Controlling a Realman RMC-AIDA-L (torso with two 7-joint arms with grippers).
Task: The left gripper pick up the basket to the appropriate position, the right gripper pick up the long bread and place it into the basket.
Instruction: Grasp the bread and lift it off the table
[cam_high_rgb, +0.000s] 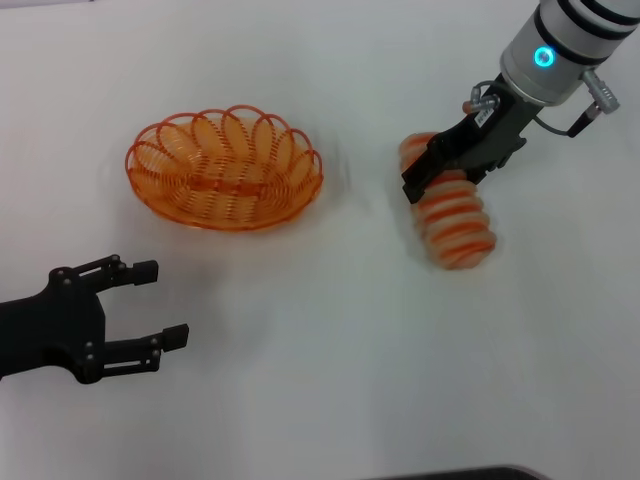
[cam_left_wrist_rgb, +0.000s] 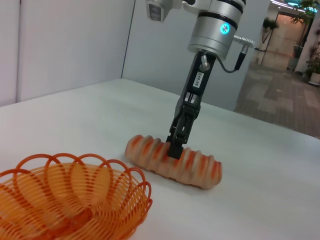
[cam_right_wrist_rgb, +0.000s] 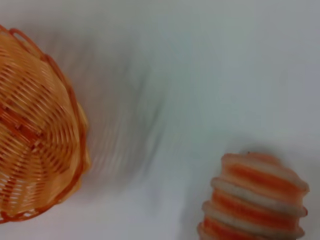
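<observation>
The basket (cam_high_rgb: 225, 168) sits upper left of centre in the head view: an oval of orange wire with a looped, scalloped rim and open mesh sides, resting alone on the plain white table (cam_high_rgb: 320, 350). The long bread (cam_high_rgb: 452, 208) lies at the upper right, a ridged toy loaf banded orange and cream, running diagonally toward the lower right.

My right tool (cam_high_rgb: 440, 170) comes down from the top right corner on its silver-white cylindrical wrist (a blue ring glows on it). In the left wrist view the black fingers straddle the loaf near its middle and touch its top ridges; the loaf rests on the table.

My left tool (cam_high_rgb: 165, 303), all black, hovers at the lower left with its fingers spread apart, pointing right, holding nothing, below the basket and apart from it.

Bare table lies between basket and bread, and across the bottom of the frame.
</observation>
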